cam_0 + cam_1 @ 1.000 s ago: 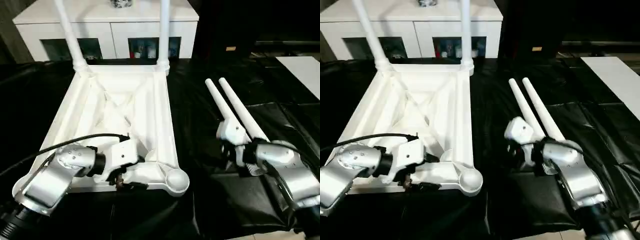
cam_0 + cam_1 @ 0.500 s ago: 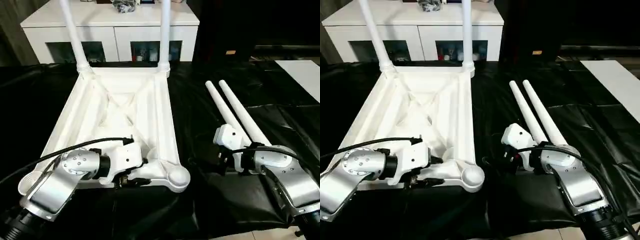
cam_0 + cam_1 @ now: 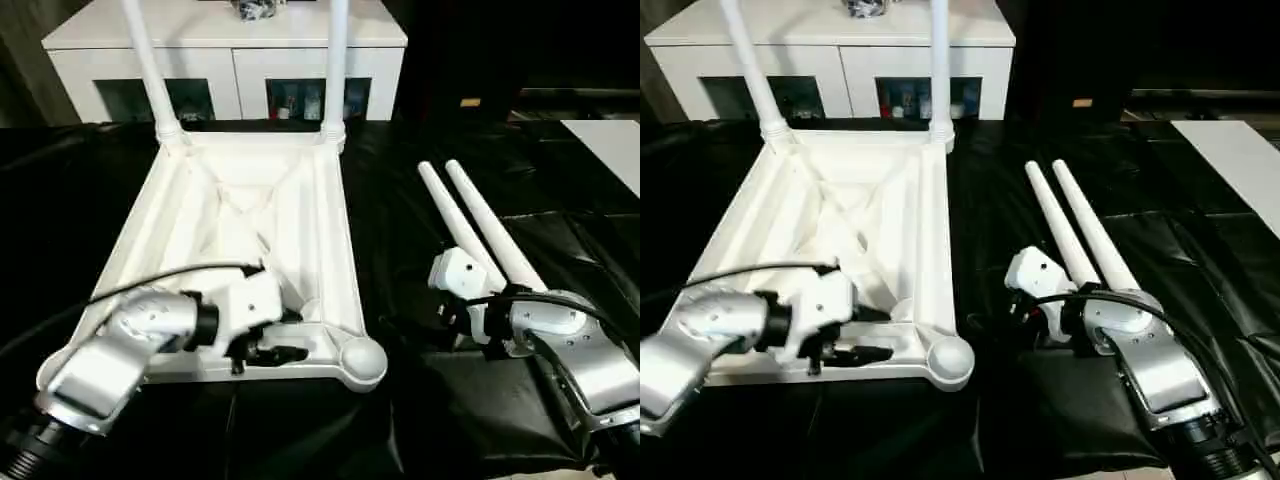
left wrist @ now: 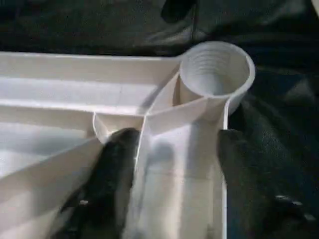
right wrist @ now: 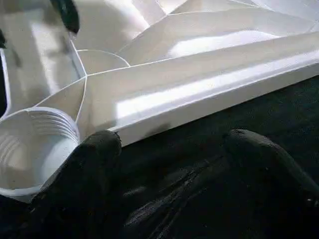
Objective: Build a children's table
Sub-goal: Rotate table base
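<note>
Tabletop (image 3: 240, 220) lay inverted on the black-draped table (image 3: 420, 260); left gripper (image 4: 172, 144) straddled its near rim, fingers (image 4: 112, 164) spread either side. Right gripper (image 5: 169, 144) stood spread beside the empty corner socket (image 3: 362, 355). Two loose legs (image 3: 480, 225) lay behind it.

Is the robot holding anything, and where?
The left tool straddles the tabletop's near edge rim beside the empty corner socket. The right tool holds nothing.

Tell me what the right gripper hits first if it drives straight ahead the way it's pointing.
Most likely the tabletop's long side rim, near the empty corner socket. The right gripper has open fingers and points across bare black cloth toward that rim; the depth is hard to judge.
</note>
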Tool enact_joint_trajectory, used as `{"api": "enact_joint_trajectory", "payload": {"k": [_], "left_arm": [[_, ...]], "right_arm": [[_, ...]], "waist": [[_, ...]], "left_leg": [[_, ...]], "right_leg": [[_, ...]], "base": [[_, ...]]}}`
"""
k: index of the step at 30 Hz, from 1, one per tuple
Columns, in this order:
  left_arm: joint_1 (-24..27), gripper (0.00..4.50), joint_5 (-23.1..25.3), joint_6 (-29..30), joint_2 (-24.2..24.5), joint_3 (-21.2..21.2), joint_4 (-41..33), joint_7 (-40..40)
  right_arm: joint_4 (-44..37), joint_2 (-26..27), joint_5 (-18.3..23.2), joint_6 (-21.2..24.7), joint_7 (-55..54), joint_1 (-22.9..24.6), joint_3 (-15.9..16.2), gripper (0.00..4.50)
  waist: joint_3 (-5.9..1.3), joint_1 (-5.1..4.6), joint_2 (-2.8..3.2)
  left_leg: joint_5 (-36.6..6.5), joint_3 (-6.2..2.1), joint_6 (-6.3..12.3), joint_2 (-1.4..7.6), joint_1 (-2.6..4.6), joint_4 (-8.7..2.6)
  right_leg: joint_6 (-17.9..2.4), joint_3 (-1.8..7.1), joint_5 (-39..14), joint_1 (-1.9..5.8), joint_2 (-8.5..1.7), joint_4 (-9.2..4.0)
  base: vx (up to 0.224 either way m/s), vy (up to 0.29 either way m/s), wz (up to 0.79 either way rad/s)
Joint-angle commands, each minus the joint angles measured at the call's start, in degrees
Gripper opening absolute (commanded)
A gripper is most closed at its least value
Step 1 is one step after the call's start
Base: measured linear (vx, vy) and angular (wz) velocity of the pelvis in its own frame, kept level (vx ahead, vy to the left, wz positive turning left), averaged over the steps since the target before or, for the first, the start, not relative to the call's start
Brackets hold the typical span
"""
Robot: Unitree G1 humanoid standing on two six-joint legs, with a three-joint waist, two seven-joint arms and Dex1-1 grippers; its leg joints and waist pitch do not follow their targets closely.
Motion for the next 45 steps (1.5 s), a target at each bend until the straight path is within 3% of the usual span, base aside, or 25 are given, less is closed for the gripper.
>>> {"api": "enact_joint_trajectory", "payload": {"k": [1,4,7,10,12,17,22,25,27,30,32,34,39,42,43,45], "left_arm": [[-0.68,3.17,1.79,-1.46,0.44,-0.31,1.07,0.10],[-0.69,3.27,3.48,-2.40,0.93,-1.37,2.72,0.28],[-0.25,3.75,2.60,-1.01,1.26,-1.93,2.97,-0.08],[-0.27,3.77,2.79,-1.23,0.99,-2.36,3.62,-0.07],[-0.43,4.15,3.59,-1.81,0.69,-2.93,4.59,-0.04],[-0.97,4.44,5.67,-3.51,0.41,-5.53,8.02,-1.24],[-1.99,4.44,9.65,-6.06,1.06,-7.84,10.75,0.15],[-3.44,4.44,11.86,-6.10,-0.81,-6.95,13.36,4.80],[-3.78,4.18,12.19,-5.86,-1.10,-6.61,13.74,5.74],[-3.63,3.99,10.20,-0.55,-2.95,-4.28,13.07,7.94],[-2.47,3.77,8.49,3.71,-3.76,-3.04,10.43,8.02],[-1.96,3.69,8.27,4.86,-4.41,-2.49,9.66,8.70],[-1.35,3.39,8.00,8.67,-6.86,-0.99,8.83,12.00],[-2.41,3.31,8.21,13.63,-11.21,1.16,9.86,17.57],[-3.00,3.30,8.73,14.10,-12.43,1.47,10.78,19.65],[-3.93,3.29,9.64,12.97,-13.81,1.62,12.67,22.29]], "right_arm": [[-0.53,-0.60,-0.11,0.18,0.15,-0.48,-0.09,3.84],[-0.70,-0.65,0.05,0.29,0.40,-0.40,0.03,3.84],[-0.85,-0.81,0.03,0.36,0.48,-0.29,0.11,3.84],[-0.89,-0.92,0.00,0.31,0.49,-0.14,0.09,3.84],[-0.91,-0.97,-0.04,0.32,0.51,-0.10,0.11,3.84],[-0.92,-1.03,-0.18,0.38,0.57,-0.18,0.32,3.84],[-0.81,-1.15,-0.47,0.31,0.44,-0.26,0.40,3.84],[-0.95,-1.15,-0.47,0.34,0.29,-0.16,0.38,3.84],[-0.99,-1.15,-0.47,0.38,0.28,-0.14,0.39,3.84],[-1.03,-1.19,-0.56,0.37,0.23,-0.04,0.47,3.84],[-0.93,-1.24,-0.70,0.33,0.13,-0.05,0.47,3.84],[-0.86,-1.24,-0.70,0.31,0.07,-0.07,0.44,3.84],[-0.56,-1.18,-0.92,0.15,-0.01,-0.26,0.59,3.84],[-0.07,-1.10,-1.39,-0.08,-0.28,-0.61,0.79,3.84],[0.11,-1.06,-1.58,-0.07,-0.57,-0.74,0.75,3.84],[0.35,-1.10,-1.94,-0.03,-0.99,-0.82,0.73,3.84]], "waist": [[-3.74,0.16,0.28],[-3.64,0.08,0.17],[-3.63,0.18,0.35],[-3.65,0.16,0.26],[-3.68,0.16,0.28],[-3.85,0.17,0.34],[-3.95,0.11,0.48],[-3.92,0.15,0.34],[-3.91,0.22,0.40],[-3.79,0.25,0.26],[-3.80,-0.04,0.19],[-3.85,-0.34,0.08],[-4.02,-0.34,0.20],[-3.97,-0.40,0.13],[-3.96,-0.29,-0.18],[-3.93,-0.32,-0.18]], "left_leg": [[-6.85,-0.06,4.00,1.71,-0.67,-4.01],[-7.78,-0.01,3.88,1.57,-0.64,-4.02],[-8.34,-0.06,3.24,1.69,-0.51,-4.12],[-8.29,-0.07,3.17,1.69,-0.55,-4.10],[-8.28,-0.08,3.19,1.66,-0.60,-4.09],[-7.78,-0.13,3.30,1.66,-0.61,-4.05],[-6.61,-0.15,3.76,1.59,-0.71,-3.93],[-7.11,-0.07,3.74,1.48,-0.65,-3.83],[-7.67,-0.06,3.50,1.64,-0.56,-3.88],[-8.55,-0.02,3.27,1.62,-0.59,-3.94],[-8.05,-0.27,3.03,1.55,-1.20,-4.01],[-8.21,-0.33,3.22,1.46,-1.23,-3.93],[-6.20,-0.18,4.34,1.50,-1.06,-3.61],[-6.22,-0.08,4.48,1.52,-1.01,-3.56],[-6.11,-0.07,4.58,1.43,-1.10,-3.49],[-6.82,-0.09,4.78,1.28,-1.11,-3.45]], "right_leg": [[-12.44,3.19,-11.10,3.47,-2.95,-3.72],[-11.60,3.18,-12.74,3.48,-2.88,-3.99],[-11.27,3.21,-14.27,3.42,-3.02,-4.08],[-11.43,3.22,-13.71,3.44,-2.98,-4.00],[-11.44,3.21,-13.57,3.48,-2.96,-3.96],[-11.35,3.21,-12.76,3.58,-2.99,-3.91],[-11.82,3.23,-10.66,3.68,-2.97,-3.67],[-11.65,3.18,-11.50,3.70,-2.96,-3.85],[-11.58,3.18,-12.71,3.63,-3.07,-4.00],[-11.12,3.16,-14.83,3.57,-3.08,-4.19],[-10.71,2.96,-15.28,4.01,-3.19,-4.08],[-10.24,2.94,-15.99,3.99,-3.17,-4.21],[-11.47,3.06,-13.01,3.77,-2.86,-4.08],[-11.95,2.97,-12.47,3.79,-2.73,-4.08],[-11.72,2.96,-13.10,3.86,-2.76,-4.16],[-10.65,2.85,-15.36,3.84,-2.72,-4.49]], "base": [[0.000,0.000,0.00],[0.000,0.000,0.00],[0.000,0.000,0.00],[0.000,0.000,0.00],[0.000,0.000,0.00],[0.000,0.000,0.00],[0.000,0.000,0.00],[0.000,0.000,0.00],[0.000,0.000,0.00],[0.000,0.000,0.00],[0.000,0.000,0.00],[0.000,0.000,0.00],[0.000,0.000,0.00],[0.000,0.000,0.00],[0.000,0.000,0.00],[0.000,0.000,0.00]]}}
